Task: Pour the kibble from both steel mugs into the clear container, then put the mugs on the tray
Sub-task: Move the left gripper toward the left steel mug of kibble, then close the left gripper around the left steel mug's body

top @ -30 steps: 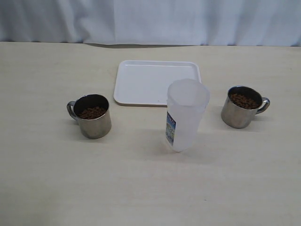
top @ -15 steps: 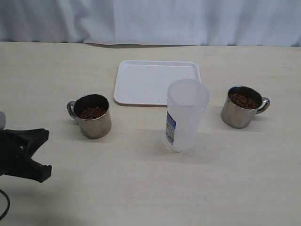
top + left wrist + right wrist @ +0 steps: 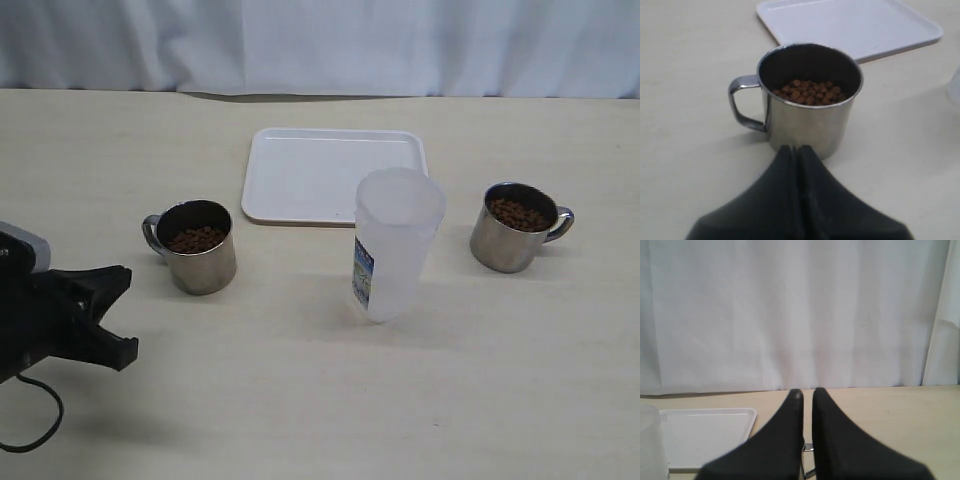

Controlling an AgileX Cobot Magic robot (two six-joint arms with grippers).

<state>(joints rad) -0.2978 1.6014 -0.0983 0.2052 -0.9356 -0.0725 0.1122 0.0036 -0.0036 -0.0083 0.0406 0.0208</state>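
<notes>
I logged these items on the pale desk, which had a white curtain hanging behind it. One white tray lay flat at the far middle of the desk. One clear container stood upright in front of the tray's near right corner, with a blue-and-white label low on its side; I could not tell whether it touched the tray. One left steel mug stood upright to the left of tray and container, its handle turned leftward and kibble lying low inside. One right steel mug stood upright, well to the right of the container. Its handle pointed rightward and its kibble sat nearer the rim. One left gripper was closed, black fingers pressed together and holding nothing. It pointed at the left steel mug's wall, near it but apart from it, low by the desk's left edge with a black cable looping close by. One right gripper, outside the exterior view, was closed on nothing, with only a thin slit between its fingers. It was raised over the desk and faced the curtain.
</notes>
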